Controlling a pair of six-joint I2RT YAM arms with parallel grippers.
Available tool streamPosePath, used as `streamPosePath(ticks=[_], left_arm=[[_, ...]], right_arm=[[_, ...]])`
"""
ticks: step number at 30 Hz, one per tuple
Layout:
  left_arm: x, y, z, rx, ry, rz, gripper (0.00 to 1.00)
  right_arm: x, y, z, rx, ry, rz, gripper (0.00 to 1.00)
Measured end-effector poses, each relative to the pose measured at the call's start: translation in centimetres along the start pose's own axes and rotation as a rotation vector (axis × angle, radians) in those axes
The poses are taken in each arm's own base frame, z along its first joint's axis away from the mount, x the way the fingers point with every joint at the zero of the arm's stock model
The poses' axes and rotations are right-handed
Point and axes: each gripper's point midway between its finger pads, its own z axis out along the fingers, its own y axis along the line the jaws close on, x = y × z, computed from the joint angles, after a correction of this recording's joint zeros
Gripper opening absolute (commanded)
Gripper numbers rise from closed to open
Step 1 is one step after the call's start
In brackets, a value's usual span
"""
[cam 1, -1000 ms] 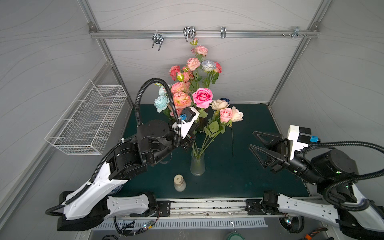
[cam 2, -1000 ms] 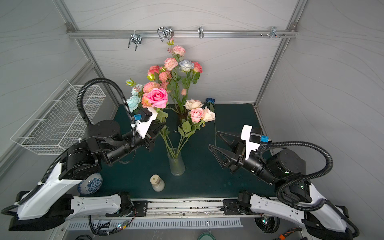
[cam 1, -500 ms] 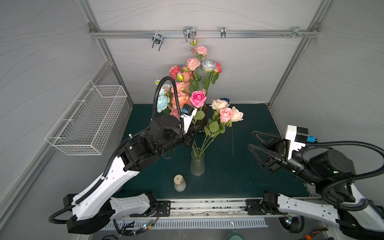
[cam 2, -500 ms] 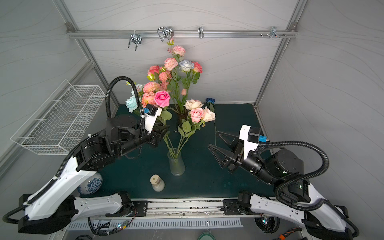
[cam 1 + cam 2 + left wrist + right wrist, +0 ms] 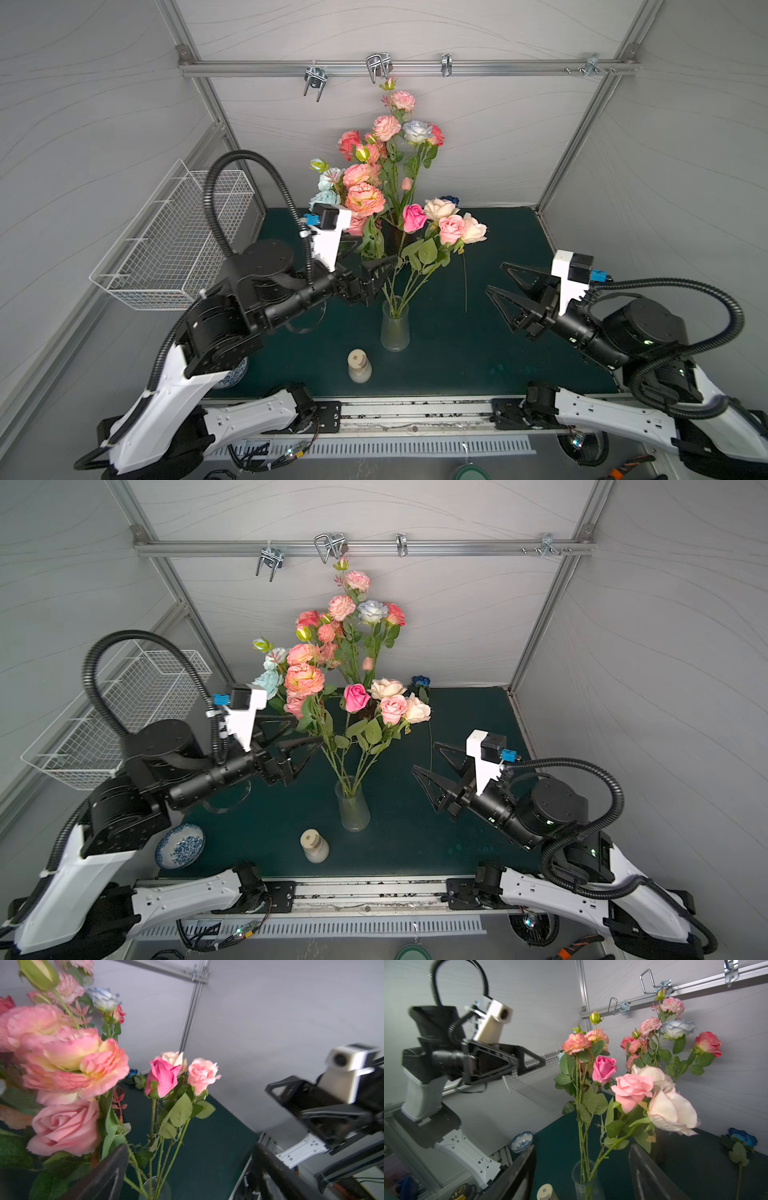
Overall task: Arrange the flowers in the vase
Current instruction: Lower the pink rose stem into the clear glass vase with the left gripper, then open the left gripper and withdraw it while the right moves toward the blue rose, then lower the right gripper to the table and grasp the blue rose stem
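Note:
The clear glass vase (image 5: 395,328) (image 5: 353,806) stands mid-mat and holds several flowers: a hot pink rose (image 5: 414,218) (image 5: 163,1077), a cream one, a pink one (image 5: 632,1088) and a pale peach one. My left gripper (image 5: 370,255) (image 5: 301,731) (image 5: 190,1149) hangs open just left of their stems, with nothing in it. My right gripper (image 5: 495,276) (image 5: 424,756) (image 5: 582,1148) is open to the vase's right and points at it. A big bunch of flowers (image 5: 365,199) rises behind. A deep blue flower (image 5: 420,681) stands at the back.
A white wire basket (image 5: 174,245) hangs on the left wall. A small beige bottle (image 5: 359,365) stands in front of the vase, and a blue-and-white bowl (image 5: 180,845) sits at the front left. Metal hooks (image 5: 378,64) hang from the rail above the bunch.
My left gripper carried the hot pink rose right to the vase and opened; the rose dropped lower and now stands in the vase. The right gripper moved slightly left.

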Motion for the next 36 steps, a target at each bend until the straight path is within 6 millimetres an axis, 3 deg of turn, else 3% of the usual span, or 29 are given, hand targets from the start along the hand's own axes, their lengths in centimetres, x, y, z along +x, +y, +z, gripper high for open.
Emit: streamPosePath(ticks=[4,7,11,14,19,25,30,36], left_arm=[[-2.0,-0.2,-3.8,0.031,-0.134,-0.027,0.99],[-1.6,0.7,-5.5,0.014,-0.195,-0.04,0.99],[1.8,2.8,-5.7,-0.046,-0.189,-0.065,0.99],[4.1,4.2,-5.5,-0.094,-0.166,-0.082,0.98],[5.4,5.0,-6.0,-0.116,-0.165,-0.118,0.96],[7.6,5.7,-5.9,-0.12,-0.143,-0.163,0.96],[8.8,5.7,-5.5,-0.111,-0.106,-0.185,0.95],[9.2,5.0,-5.4,-0.072,-0.087,-0.198,0.96]], right_arm=[[4.9,-2.4,0.4,0.117,0.103,0.012,0.71],[8.8,-4.6,0.4,0.21,0.18,0.034,0.71],[13.2,-9.0,0.9,0.372,0.272,0.108,0.69],[17.0,-14.1,1.5,0.522,0.351,0.238,0.66],[24.4,-23.2,2.7,0.726,0.54,0.544,0.61],[32.0,-28.9,5.9,0.797,0.771,0.753,0.57],[34.7,-32.7,9.2,0.826,0.855,0.766,0.54],[34.5,-37.8,13.6,0.879,0.88,0.647,0.51]])
